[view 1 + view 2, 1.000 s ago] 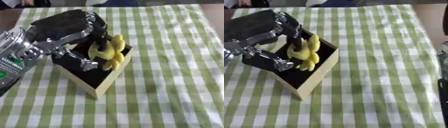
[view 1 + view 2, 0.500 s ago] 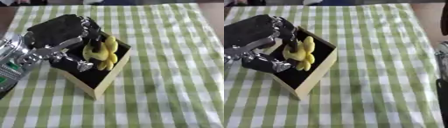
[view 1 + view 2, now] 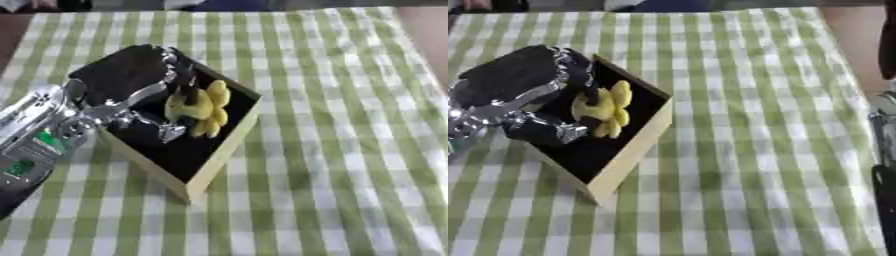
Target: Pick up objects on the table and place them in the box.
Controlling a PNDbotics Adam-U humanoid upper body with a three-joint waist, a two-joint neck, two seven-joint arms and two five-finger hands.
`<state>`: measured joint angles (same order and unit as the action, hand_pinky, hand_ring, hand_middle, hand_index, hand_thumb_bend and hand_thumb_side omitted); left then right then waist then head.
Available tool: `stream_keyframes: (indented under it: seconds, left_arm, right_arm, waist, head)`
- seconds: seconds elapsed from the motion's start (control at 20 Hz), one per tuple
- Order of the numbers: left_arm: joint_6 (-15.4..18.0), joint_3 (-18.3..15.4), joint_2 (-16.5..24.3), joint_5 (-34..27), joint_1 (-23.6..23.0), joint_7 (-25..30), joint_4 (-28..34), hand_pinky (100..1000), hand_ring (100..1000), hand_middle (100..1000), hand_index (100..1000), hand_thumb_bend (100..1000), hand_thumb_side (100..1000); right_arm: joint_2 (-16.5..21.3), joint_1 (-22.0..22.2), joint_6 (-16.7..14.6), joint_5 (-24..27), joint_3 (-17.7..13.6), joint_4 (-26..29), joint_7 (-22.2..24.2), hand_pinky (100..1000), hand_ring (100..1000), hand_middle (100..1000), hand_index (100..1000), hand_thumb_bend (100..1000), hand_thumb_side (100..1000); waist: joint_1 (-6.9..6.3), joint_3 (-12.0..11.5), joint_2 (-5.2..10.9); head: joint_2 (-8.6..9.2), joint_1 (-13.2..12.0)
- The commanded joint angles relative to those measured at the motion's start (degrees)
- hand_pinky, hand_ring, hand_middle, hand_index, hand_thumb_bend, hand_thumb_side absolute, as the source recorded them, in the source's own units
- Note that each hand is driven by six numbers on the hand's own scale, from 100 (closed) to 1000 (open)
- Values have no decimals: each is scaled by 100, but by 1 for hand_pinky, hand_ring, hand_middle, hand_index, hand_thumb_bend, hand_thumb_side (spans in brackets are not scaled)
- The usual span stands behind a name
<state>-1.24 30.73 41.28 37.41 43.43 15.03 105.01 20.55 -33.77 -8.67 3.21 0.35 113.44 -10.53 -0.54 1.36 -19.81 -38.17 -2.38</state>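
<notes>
Left eye view: the left hand [image 3: 131, 82] has sunk lower into the box [image 3: 223, 157] than before, fingers [image 3: 188, 90] clamped on the yellow thing [image 3: 203, 107] inside it. Right eye view: the checked worktop [image 3: 754, 150] right of the box lies open; the right hand shows, cut off, at the far right edge.

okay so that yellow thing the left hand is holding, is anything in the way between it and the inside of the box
Nothing visible is. The left hand already reaches over the box with its fingers curled on the yellow object, which sits inside the box's walls above the dark interior. Whether it touches the bottom cannot be told.
</notes>
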Motion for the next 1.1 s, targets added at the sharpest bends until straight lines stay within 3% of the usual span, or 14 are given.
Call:
stream_keyframes:
  seconds: [0.05, 0.25, 0.4, 0.55, 0.95, 1.1]
  left_arm:
    - [50, -42, 13, 184, 116, 19, -124, 219, 488, 516, 577, 157, 100]
    - [90, -7, -38, 323, 98, 156, -267, 306, 534, 561, 639, 279, 100]
    - [269, 47, -39, 411, 98, 371, -319, 513, 663, 652, 736, 399, 172]
    - [440, 77, -37, 604, 96, 606, -404, 601, 733, 718, 792, 454, 237]
    - [533, -39, -85, 737, 110, 1142, -326, 620, 758, 760, 836, 498, 288]
    - [466, -117, -83, 753, 93, 1115, -257, 605, 746, 747, 825, 458, 263]
  right_arm:
    - [107, -59, 1, 38, -44, 115, 4, 741, 752, 664, 835, 100, 1000]
    - [93, -60, -3, 42, -46, 115, 10, 741, 753, 664, 834, 100, 1000]
    - [92, -62, -10, 47, -46, 115, 9, 741, 753, 664, 835, 100, 1000]
    - [88, -69, -17, 51, -39, 115, 14, 742, 753, 664, 835, 100, 1000]
    - [78, -52, -11, 54, -50, 115, 12, 743, 754, 664, 835, 100, 1000]
    - [75, -47, -11, 53, -55, 115, 7, 743, 755, 664, 835, 100, 1000]
  waist:
    - [12, -9, 100]
    - [10, -11, 103]
    - [8, -18, 112]
    - [7, -26, 118]
    - [3, -32, 133]
    - [-3, -30, 144]
  head:
    - [65, -7]
    - [83, -1]
    - [82, 5]
    - [93, 5]
    - [106, 18]
    - [103, 25]
